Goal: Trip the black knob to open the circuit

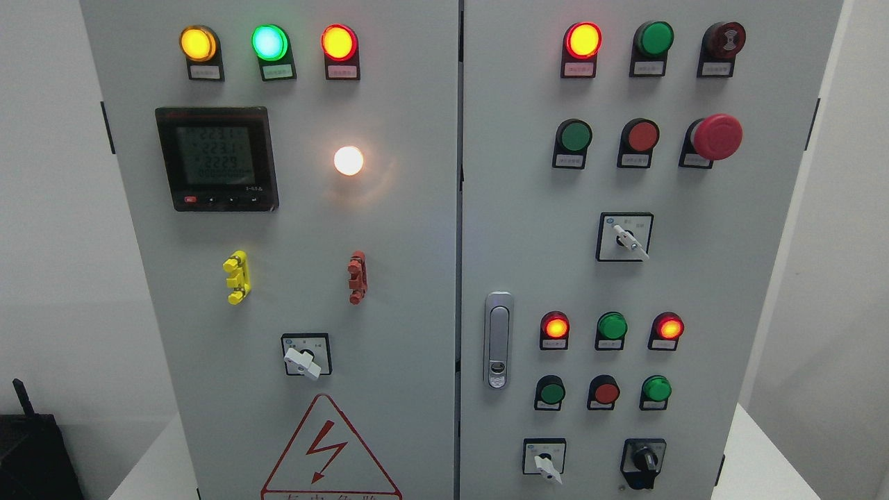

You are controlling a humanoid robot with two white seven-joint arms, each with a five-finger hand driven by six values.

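Note:
The black knob (643, 460) sits at the lower right of the right door of a grey electrical cabinet (694, 278), on a black plate, its handle pointing down. A white-handled rotary switch (545, 464) is to its left. No robot hand or arm shows in the head view.
The right door carries lit red lamps (583, 39), green and red push buttons, a red mushroom stop button (717, 137), a white selector (628, 239) and a door latch (497, 340). The left door has a meter (217, 158), a lit white lamp (348, 160) and a white switch (303, 359).

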